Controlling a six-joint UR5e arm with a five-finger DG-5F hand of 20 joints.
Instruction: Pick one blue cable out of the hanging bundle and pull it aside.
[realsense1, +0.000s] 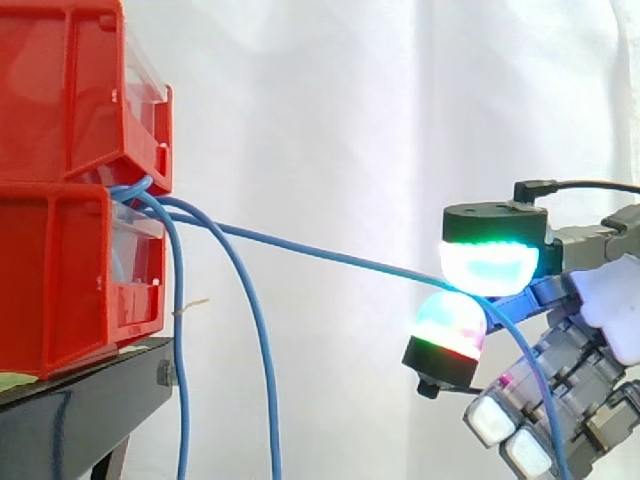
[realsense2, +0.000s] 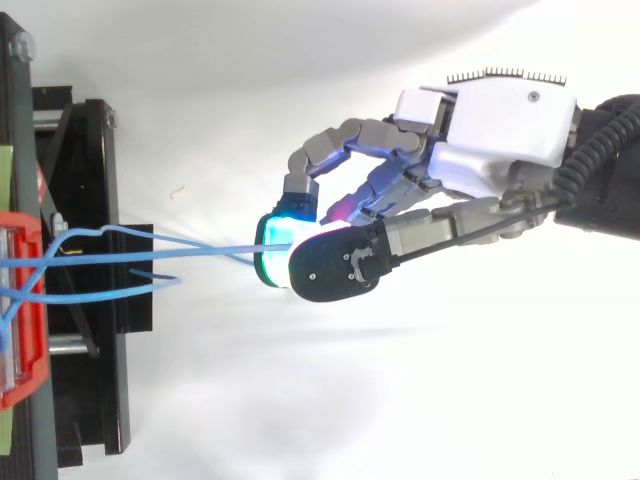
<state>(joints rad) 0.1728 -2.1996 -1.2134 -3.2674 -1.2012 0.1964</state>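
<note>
Several thin blue cables come out between the stacked red bins (realsense1: 70, 180). One blue cable (realsense1: 320, 252) runs taut and slanting to the right, away from the others (realsense1: 180, 350), which hang straight down beside the stand. My hand (realsense2: 480, 130) is at the right, shut on this cable: two glowing pads (realsense1: 485, 268) pinch it from above and below, and the cable continues down past the fingers. In the top view the pulled cable (realsense2: 190, 257) stretches from the bin to the pinching pads (realsense2: 275, 235).
The red bins sit on a black stand (realsense1: 90, 390) at the left. A white curtain is behind. The black frame of the stand (realsense2: 85, 300) lies along the left in the top view.
</note>
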